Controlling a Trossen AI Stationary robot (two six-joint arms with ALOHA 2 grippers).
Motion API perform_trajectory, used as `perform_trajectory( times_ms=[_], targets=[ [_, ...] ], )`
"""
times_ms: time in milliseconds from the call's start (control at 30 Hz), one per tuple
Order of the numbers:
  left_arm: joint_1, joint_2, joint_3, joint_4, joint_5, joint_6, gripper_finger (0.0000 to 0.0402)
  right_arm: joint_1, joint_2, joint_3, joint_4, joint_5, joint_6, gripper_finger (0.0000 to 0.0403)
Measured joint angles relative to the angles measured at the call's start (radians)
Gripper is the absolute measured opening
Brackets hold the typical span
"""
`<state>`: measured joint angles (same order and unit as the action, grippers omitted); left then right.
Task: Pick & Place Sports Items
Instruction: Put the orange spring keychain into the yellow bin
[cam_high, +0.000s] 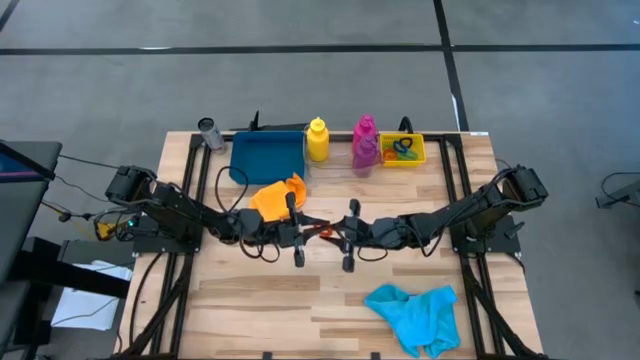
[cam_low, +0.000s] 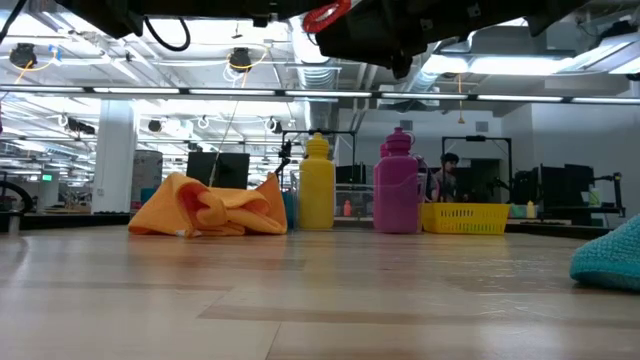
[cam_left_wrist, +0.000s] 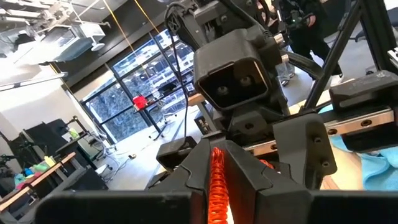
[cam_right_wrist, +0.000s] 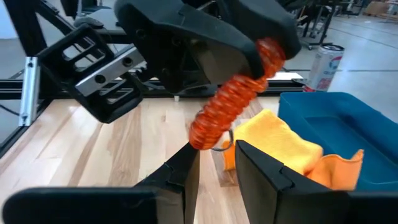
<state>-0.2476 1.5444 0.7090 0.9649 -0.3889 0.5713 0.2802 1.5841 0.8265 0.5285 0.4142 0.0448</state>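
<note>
An orange-red coiled elastic ring (cam_right_wrist: 233, 102) hangs in the air over the table's middle, between my two grippers, which face each other. My left gripper (cam_high: 311, 232) is shut on it. My right gripper (cam_right_wrist: 217, 163) stands with a gap between its fingers, just below the ring's free lower end. The orange cloth (cam_high: 278, 196) lies by the blue tray (cam_high: 266, 158), one corner on the tray's rim. The cyan cloth (cam_high: 415, 312) lies at the near right. A yellow bottle (cam_high: 317, 140) and a magenta bottle (cam_high: 364, 142) stand upright at the far edge. My left gripper pinches one end of the ring (cam_left_wrist: 216, 177) between its two fingers, which reach in about level from the table's left. The ring is lifted clear of the table and slants down from the fingers toward my right gripper. My right gripper: I cannot tell whether its fingertips (cam_right_wrist: 188, 158) touch the ring's lower end (cam_right_wrist: 202, 134).
A small yellow bin (cam_high: 402, 150) with more rings stands at the far right next to the bottles. A grey can (cam_high: 209, 132) stands at the far left corner. Bare wood lies near the front edge, left of the cyan cloth.
</note>
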Motion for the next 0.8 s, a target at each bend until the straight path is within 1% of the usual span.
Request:
perform_trajectory(
  times_ms=[200, 333, 433, 600, 800],
  targets=[
    [0.029, 0.0, 0.0, -0.001, 0.078, -0.049, 0.0025, 0.0, 0.0, 0.0, 0.014, -0.044, -0.004, 0.0095],
    [0.037, 0.0, 0.0, -0.009, 0.09, -0.062, 0.0024, 0.0, 0.0, 0.0, 0.014, -0.047, -0.004, 0.0088],
    [0.037, 0.0, 0.0, -0.008, 0.091, -0.063, 0.0026, 0.0, 0.0, 0.0, 0.014, -0.046, -0.004, 0.0067],
    [0.037, 0.0, 0.0, -0.009, 0.091, -0.064, 0.0025, 0.0, 0.0, 0.0, 0.014, -0.046, -0.004, 0.0012],
    [0.037, 0.0, 0.0, -0.017, 0.091, -0.064, 0.0028, 0.0, 0.0, 0.0, 0.013, -0.042, -0.004, 0.0002]
  ],
)
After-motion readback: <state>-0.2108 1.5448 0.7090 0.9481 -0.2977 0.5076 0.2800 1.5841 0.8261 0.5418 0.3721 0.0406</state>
